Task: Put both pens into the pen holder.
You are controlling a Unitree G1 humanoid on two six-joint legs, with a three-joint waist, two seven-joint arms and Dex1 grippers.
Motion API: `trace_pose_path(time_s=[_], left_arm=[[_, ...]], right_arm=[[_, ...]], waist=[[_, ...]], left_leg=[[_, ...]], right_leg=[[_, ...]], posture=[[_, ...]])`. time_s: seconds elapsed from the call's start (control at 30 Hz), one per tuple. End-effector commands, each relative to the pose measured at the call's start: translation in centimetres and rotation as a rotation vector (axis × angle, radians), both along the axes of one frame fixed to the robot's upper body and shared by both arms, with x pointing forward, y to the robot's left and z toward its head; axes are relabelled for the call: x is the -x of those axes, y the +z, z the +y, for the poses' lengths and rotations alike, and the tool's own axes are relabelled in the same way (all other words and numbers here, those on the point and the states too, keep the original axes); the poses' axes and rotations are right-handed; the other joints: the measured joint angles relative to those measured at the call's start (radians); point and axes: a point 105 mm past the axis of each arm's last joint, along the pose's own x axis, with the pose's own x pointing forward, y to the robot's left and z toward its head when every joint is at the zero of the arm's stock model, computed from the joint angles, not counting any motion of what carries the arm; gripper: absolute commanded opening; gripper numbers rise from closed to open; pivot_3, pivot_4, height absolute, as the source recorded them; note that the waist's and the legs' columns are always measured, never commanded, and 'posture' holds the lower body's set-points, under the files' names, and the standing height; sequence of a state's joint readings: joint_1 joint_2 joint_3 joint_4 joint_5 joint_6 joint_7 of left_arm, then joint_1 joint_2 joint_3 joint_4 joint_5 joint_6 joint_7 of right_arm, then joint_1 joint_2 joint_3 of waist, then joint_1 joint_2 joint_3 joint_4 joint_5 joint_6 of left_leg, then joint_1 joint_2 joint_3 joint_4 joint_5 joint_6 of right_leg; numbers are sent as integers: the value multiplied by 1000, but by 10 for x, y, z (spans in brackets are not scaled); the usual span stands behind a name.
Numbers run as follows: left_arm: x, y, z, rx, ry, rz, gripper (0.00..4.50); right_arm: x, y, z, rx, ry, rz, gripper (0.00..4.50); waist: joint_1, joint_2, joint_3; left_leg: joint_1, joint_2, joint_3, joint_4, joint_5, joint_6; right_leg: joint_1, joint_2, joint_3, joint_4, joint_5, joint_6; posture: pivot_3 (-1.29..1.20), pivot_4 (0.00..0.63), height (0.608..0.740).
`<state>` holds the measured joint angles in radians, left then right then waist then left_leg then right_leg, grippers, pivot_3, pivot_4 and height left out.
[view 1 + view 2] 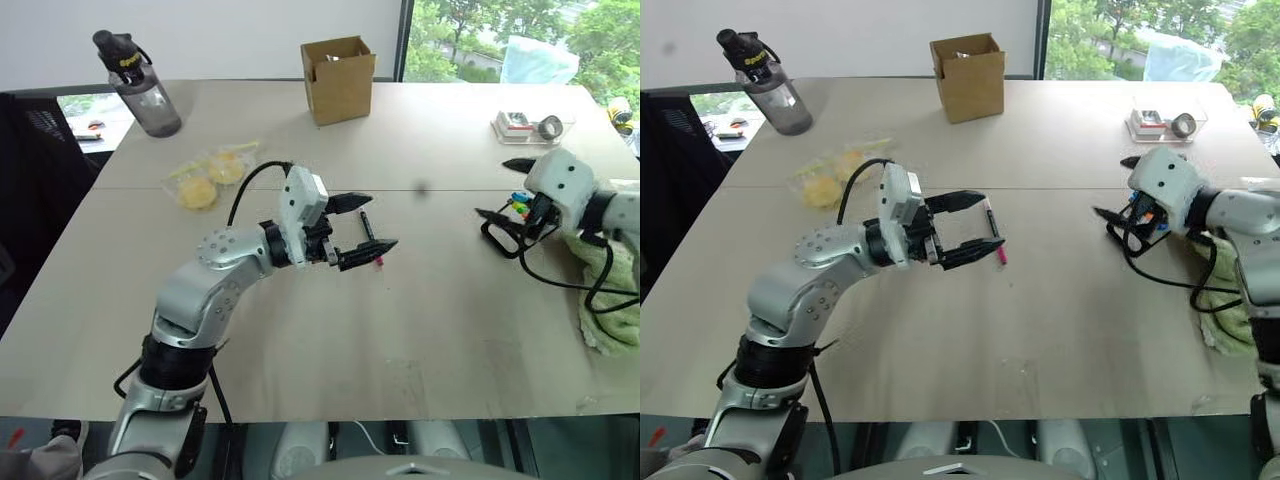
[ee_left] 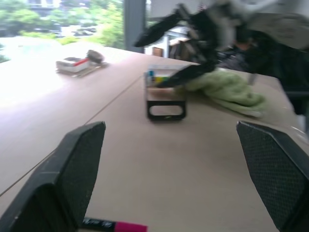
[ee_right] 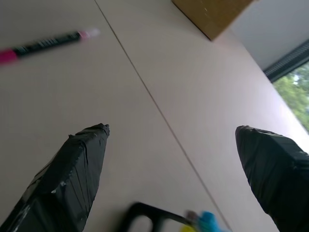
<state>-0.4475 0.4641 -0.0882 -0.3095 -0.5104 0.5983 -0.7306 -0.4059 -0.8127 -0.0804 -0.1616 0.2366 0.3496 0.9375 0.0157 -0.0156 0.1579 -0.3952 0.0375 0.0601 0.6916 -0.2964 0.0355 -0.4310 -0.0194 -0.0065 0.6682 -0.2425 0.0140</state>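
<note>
Left gripper (image 1: 362, 231) gapes wide and empty over the magenta pen (image 1: 371, 237) lying mid-table; right gripper (image 1: 508, 190) equally wide, empty, above the pen holder (image 1: 513, 226) far right; a misjudged descent could nudge the pen rolling instead of pinching it.

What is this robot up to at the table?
It is tidying pens into a small black pen holder. Its left claw hangs open around a pen with a magenta end that lies on the table, not yet gripped. Its right claw is open over the holder, where colored marker tips show.
</note>
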Motion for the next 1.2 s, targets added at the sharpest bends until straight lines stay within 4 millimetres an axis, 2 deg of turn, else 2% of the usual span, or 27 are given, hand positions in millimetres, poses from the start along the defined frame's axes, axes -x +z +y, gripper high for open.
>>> trace_pose_path(time_s=[0.03,0.13,0.27,0.43,0.67,0.77,0.87,1.03,1.2], left_arm=[[-16,-12,5,-38,163,0,4500],[-22,-31,0,-114,248,15,4500],[-32,-35,-7,-93,375,25,4500],[-41,-45,-12,-158,477,42,4500],[-50,-54,-29,-161,532,92,4500],[-63,-59,-27,-198,610,123,4500],[-72,-54,-31,-203,648,143,4500],[-79,-55,-43,-241,668,177,4500],[-81,-62,-47,-312,716,203,4500]], right_arm=[[25,0,6,-166,61,45,4471],[36,-9,8,-280,73,62,4471],[50,-22,7,-318,81,120,4471],[61,-34,4,-311,71,152,4471],[73,-38,-5,-310,39,152,4471],[77,-36,-10,-308,13,140,4471],[79,-34,-12,-307,-1,131,4471],[80,-34,-14,-300,-18,122,4471],[80,-32,-15,-297,-30,111,4471]], waist=[[6,0,0],[2,0,0],[-1,0,0],[-3,0,-1],[-1,0,-1],[1,0,-1],[-1,-1,-1],[-2,-1,-1],[-2,-1,-1]], left_leg=[[-1,0,0,1,0,0],[-2,-1,0,4,0,1],[-2,-1,0,9,-2,3],[1,-1,0,10,-3,5],[2,-1,0,11,-3,5],[1,-1,0,11,-3,4],[1,-2,0,11,-3,5],[1,-1,0,11,-3,5],[1,-2,0,11,-3,5]], right_leg=[[0,0,0,0,0,0],[1,0,-1,1,0,0],[1,0,0,5,0,1],[2,1,0,10,0,1],[2,2,1,10,0,1],[2,1,1,10,0,1],[2,2,1,10,0,1],[2,2,1,10,0,1],[2,2,1,10,0,1]], posture=[[0,150,736],[0,150,736],[0,150,736],[0,150,736],[0,150,736],[0,150,736],[0,150,736],[0,150,736],[0,150,736]])
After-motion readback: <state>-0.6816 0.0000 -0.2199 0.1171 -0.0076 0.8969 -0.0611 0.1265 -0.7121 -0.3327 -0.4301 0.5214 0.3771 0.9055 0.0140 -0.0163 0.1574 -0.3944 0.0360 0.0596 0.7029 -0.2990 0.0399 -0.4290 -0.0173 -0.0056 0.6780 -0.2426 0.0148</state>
